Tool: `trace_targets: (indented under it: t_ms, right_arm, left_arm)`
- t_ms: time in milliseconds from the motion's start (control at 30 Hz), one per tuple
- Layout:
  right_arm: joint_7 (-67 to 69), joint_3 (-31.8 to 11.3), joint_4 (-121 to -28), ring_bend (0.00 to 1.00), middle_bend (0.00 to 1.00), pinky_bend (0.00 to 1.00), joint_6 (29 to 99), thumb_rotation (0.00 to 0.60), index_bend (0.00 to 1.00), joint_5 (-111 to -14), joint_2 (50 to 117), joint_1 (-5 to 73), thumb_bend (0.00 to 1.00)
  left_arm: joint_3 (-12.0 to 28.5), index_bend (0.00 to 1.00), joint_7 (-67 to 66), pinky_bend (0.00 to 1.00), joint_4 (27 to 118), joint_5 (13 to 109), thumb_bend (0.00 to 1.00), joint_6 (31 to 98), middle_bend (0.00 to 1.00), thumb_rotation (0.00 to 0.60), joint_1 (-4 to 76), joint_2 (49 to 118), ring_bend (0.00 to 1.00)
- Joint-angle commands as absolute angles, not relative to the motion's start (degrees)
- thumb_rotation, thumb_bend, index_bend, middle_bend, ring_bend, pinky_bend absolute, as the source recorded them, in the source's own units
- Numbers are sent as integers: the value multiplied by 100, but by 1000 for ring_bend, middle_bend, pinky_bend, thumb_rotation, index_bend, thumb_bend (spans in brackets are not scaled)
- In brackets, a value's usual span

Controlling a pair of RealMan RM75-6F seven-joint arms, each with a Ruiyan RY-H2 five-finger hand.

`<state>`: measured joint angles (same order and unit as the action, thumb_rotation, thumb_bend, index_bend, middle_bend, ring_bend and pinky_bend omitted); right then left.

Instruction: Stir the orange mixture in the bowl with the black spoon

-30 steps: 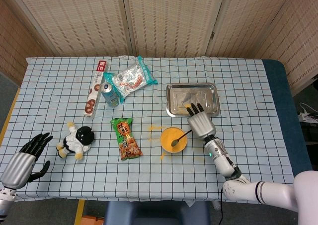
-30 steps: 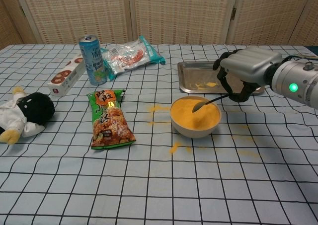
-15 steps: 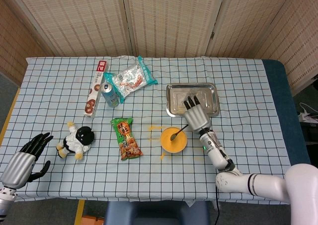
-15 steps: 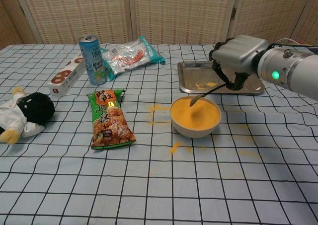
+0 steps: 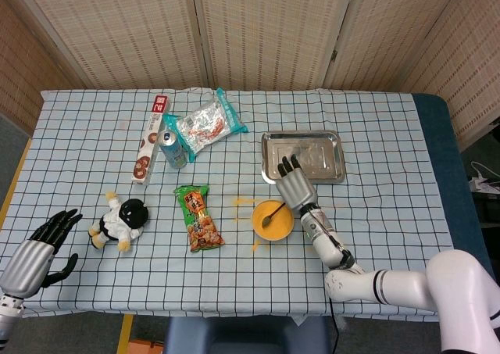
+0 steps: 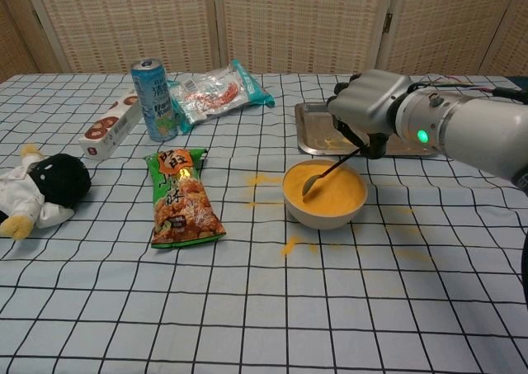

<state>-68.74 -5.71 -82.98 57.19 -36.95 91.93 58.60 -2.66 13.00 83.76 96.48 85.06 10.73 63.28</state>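
A white bowl (image 5: 273,219) (image 6: 324,196) of orange mixture stands on the checked cloth in front of the steel tray. My right hand (image 5: 294,185) (image 6: 365,105) grips the handle of the black spoon (image 5: 269,216) (image 6: 323,174) just behind the bowl. The spoon slants down with its head in the mixture at the bowl's left side. My left hand (image 5: 41,250) rests open at the table's front left corner, far from the bowl, and only the head view shows it.
A steel tray (image 5: 302,155) (image 6: 314,134) lies behind the bowl. A snack bag (image 6: 180,196), a drink can (image 6: 152,100), a box (image 6: 110,123), a clear packet (image 6: 216,90) and a plush toy (image 6: 40,187) are to the left. Orange spills (image 6: 262,180) dot the cloth.
My right hand has swept left and toward the tray with the spoon. The spoon head has travelled through the mixture from the bowl's middle to its left.
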Motion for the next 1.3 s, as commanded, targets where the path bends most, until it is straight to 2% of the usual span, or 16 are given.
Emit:
trace_targets:
  t_ms: [33, 367, 467, 767, 1300]
  right_arm:
    - [-6979, -481, -8334, 0, 131, 92, 5747, 600, 862, -3582, 9187, 5905, 547]
    - [-7102, -319, -8910, 0, 131, 92, 6106, 600, 864, -3437, 8823, 5871, 548]
    - [-6880, -305, -9264, 0, 131, 92, 6254, 600, 865, -3555, 8599, 5760, 548]
    - [-6624, -151, -9556, 0, 131, 92, 6433, 600, 866, -3889, 8388, 5603, 547]
    - [-7593, -112, -9487, 0, 131, 92, 6441, 600, 866, -3045, 8621, 6086, 549]
  left_arm:
    - [-269, 0, 1307, 193, 8380, 9652, 487, 8511, 0, 600, 1071, 6324, 0]
    - [-286, 0, 1283, 193, 8391, 9707, 487, 8542, 0, 600, 1068, 6331, 0]
    - [-295, 0, 1268, 193, 8397, 9737, 486, 8575, 0, 600, 1058, 6333, 0]
    - [-312, 0, 1231, 193, 8428, 9798, 487, 8648, 0, 600, 1035, 6334, 0]
    - [-334, 0, 1372, 194, 8382, 9829, 486, 8643, 0, 600, 1056, 6304, 0]
